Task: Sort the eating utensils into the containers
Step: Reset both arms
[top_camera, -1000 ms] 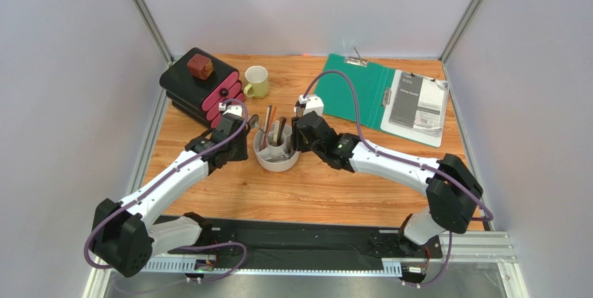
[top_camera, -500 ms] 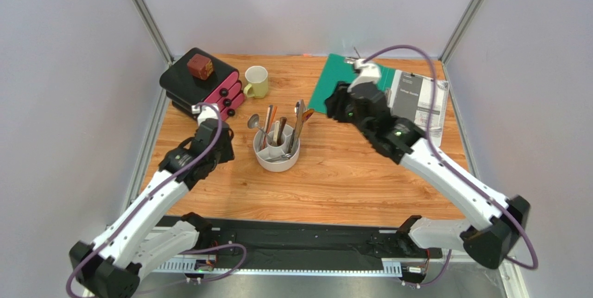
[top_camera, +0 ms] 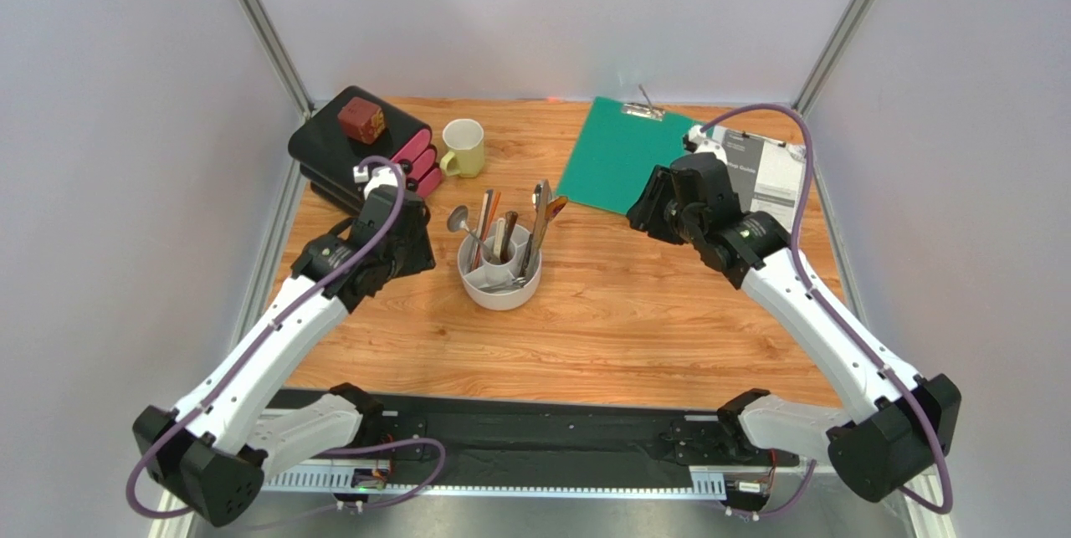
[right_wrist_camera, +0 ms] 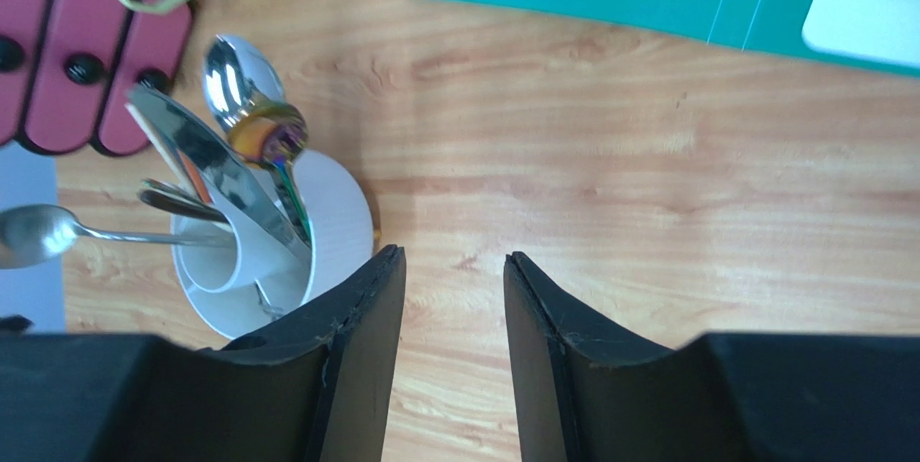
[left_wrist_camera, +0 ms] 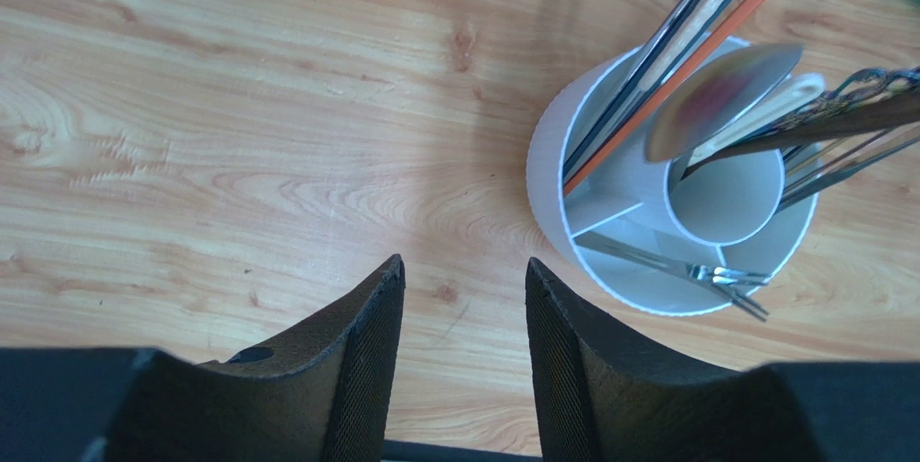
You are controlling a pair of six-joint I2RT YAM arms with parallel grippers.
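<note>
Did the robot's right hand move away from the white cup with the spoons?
Yes. The right gripper left the white holder and swung right, to the edge of the green clipboard.

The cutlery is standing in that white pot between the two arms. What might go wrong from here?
1. The utensils lean out over the holder's rim, so a passing arm might snag one and tip it.
2. The left arm sits close beside the holder, jaws open and empty, so a careless swing could knock it.
</note>
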